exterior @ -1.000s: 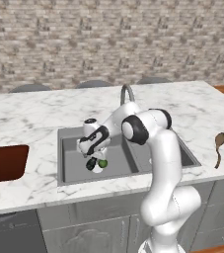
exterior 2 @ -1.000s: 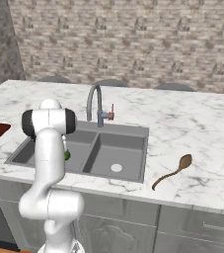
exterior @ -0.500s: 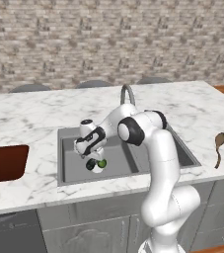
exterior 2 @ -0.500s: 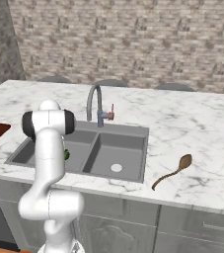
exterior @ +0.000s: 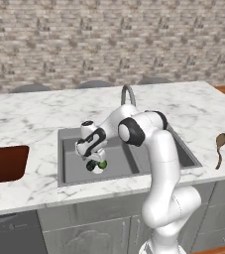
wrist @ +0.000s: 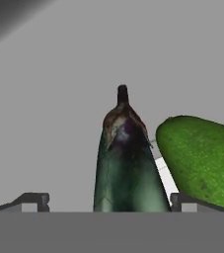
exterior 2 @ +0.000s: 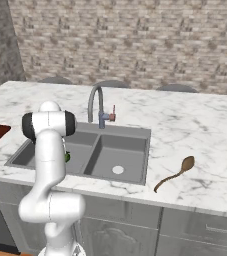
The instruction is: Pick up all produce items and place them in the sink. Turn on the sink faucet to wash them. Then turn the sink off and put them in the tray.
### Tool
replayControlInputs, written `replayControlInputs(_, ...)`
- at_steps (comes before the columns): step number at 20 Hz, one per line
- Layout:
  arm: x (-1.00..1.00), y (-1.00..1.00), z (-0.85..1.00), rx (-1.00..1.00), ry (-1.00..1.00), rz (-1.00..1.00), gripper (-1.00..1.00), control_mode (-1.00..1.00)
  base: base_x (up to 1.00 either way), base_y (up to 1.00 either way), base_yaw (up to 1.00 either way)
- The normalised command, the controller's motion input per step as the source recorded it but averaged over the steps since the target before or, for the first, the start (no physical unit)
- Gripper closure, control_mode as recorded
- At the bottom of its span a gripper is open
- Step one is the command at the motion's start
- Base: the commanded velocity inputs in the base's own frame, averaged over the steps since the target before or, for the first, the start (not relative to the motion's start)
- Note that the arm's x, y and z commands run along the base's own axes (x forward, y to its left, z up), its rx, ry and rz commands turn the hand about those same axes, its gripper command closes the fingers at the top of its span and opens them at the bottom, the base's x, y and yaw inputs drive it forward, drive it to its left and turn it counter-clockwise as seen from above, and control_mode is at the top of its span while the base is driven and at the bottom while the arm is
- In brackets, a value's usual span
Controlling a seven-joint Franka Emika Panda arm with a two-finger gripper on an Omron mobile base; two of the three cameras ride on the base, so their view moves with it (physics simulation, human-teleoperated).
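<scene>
Down in the left basin of the sink (exterior: 69,171), the gripper (exterior: 93,163) hangs low over the floor with its jaws spread wide. Between the fingertips (wrist: 37,200) lies the dark oblong vegetable (wrist: 127,168), stem pointing away, not clamped. The green oblong item (wrist: 202,153) sits just beside it, over the pale drain. The faucet (exterior 2: 96,102) stands behind the basins, the wooden spoon (exterior 2: 172,174) on the counter to the right, the brown tray (exterior: 2,163) to the left

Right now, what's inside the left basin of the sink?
The gripper reaches down into the sink. Between its fingertips lies the dark oblong produce item, the bright green one beside it. The drain is mostly covered.
</scene>
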Motion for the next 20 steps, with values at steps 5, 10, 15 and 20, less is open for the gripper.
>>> replayControlInputs(5, 0.0, 0.0, -0.37, 0.0, 0.0, 0.0, -1.0, -1.0, 0.0, 0.0, 0.0)
replayControlInputs(10, -0.24, -0.01, -0.29, 0.03, 0.0, -0.03, -1.0, -1.0, 0.0, 0.0, 0.0)
replayControlInputs(15, -0.5, -0.1, -0.24, 0.04, 0.03, -0.07, -1.0, -1.0, 0.0, 0.0, 0.0)
replayControlInputs(20, -0.16, -0.07, -0.26, 0.0, 0.01, -0.02, -1.0, -1.0, 0.0, 0.0, 0.0)
